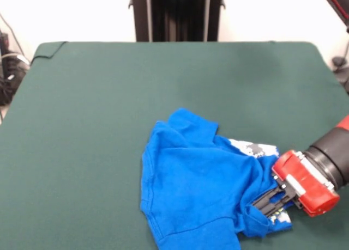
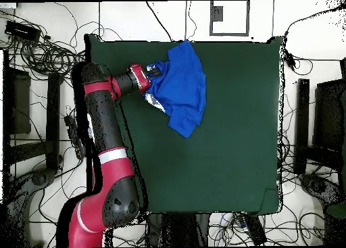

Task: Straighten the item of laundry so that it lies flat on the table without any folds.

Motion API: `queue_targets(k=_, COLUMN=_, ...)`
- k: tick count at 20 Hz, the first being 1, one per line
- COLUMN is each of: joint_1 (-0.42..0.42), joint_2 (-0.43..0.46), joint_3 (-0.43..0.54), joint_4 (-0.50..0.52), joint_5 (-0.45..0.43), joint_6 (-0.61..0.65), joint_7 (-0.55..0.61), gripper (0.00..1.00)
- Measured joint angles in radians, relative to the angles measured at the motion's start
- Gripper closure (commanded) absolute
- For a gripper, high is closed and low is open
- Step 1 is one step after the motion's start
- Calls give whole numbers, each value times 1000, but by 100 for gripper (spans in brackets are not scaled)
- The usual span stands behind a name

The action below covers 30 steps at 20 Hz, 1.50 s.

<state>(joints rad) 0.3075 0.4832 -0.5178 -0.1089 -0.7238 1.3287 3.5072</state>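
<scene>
Dark green felt covers the table [image 1: 98,125]; in the front view the crumpled blue T-shirt [image 1: 196,179] lies toward five o'clock. At the shirt's four o'clock edge the gripper [image 1: 262,202] reaches in from three o'clock, black jaws closed on a fold of blue cloth.

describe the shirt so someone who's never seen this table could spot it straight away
A large dark green table fills the front view; look toward its near right part. There lies a crumpled bright blue T-shirt, folded over itself, a white-grey print peeking out beside the red and black tool at its right edge.
</scene>
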Motion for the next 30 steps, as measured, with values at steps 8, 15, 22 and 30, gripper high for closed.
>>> queue_targets(k=8, joint_1=-8, joint_2=-15, joint_3=15, joint_4=0, joint_5=43, joint_6=0, joint_7=0, gripper=100)
queue_targets(k=15, joint_1=-8, joint_2=-15, joint_3=16, joint_4=0, joint_5=43, joint_6=0, joint_7=0, gripper=100)
queue_targets(k=22, joint_1=-8, joint_2=-15, joint_3=16, joint_4=0, joint_5=44, joint_6=0, joint_7=0, gripper=0)
queue_targets(k=30, joint_1=-11, joint_2=-18, joint_3=16, joint_4=0, joint_5=61, joint_6=1, joint_7=0, gripper=0)
